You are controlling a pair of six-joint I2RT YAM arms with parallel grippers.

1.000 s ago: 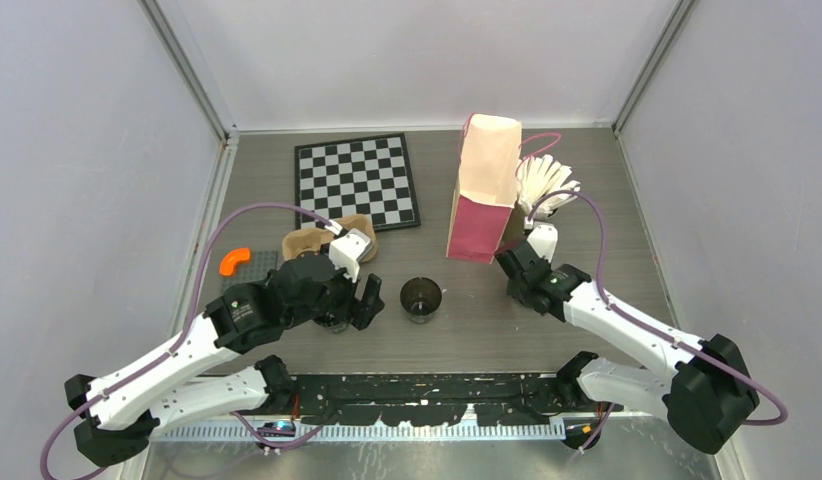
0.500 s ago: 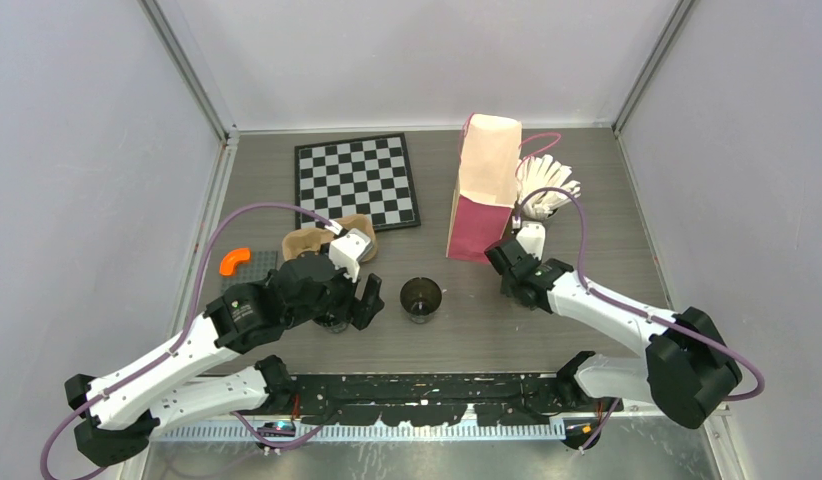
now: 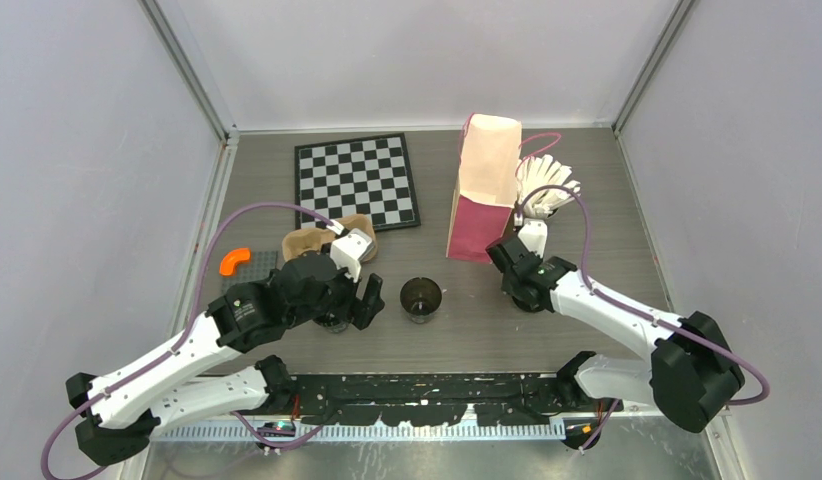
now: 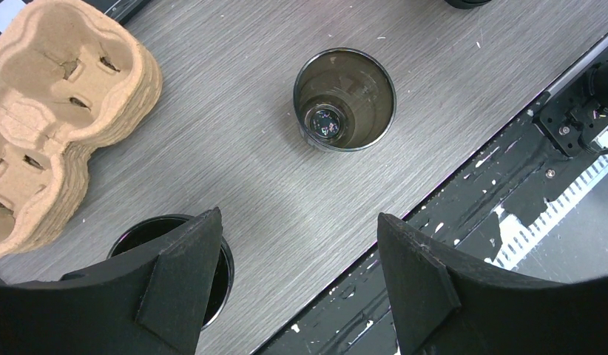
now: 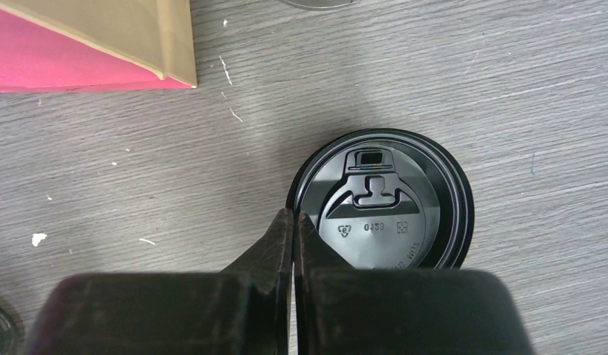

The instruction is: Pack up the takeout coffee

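One black cup (image 4: 344,100) stands upright and open on the table, seen also in the top view as the cup (image 3: 421,298). A second black cup (image 4: 175,259) is partly hidden behind my left finger. My left gripper (image 4: 297,218) hangs open over bare table beside that second cup, with nothing between its fingers; from above the left gripper (image 3: 359,300) is left of the middle cup. A flat black lid (image 5: 390,203) lies on the table near the bag's corner. My right gripper (image 5: 294,218) is shut on the lid's left rim, and from above the right gripper (image 3: 519,285) is low beside the bag.
A pink and tan paper bag (image 3: 484,190) stands at the back right, with a cup of white sticks (image 3: 543,183) to its right. The brown pulp tray (image 4: 57,111) lies left of the cups. A checkerboard (image 3: 355,182) and an orange piece (image 3: 233,260) are on the left.
My right arm has moved only slightly and its jaws have closed at the lid's rim. The left arm and both cups have not moved.
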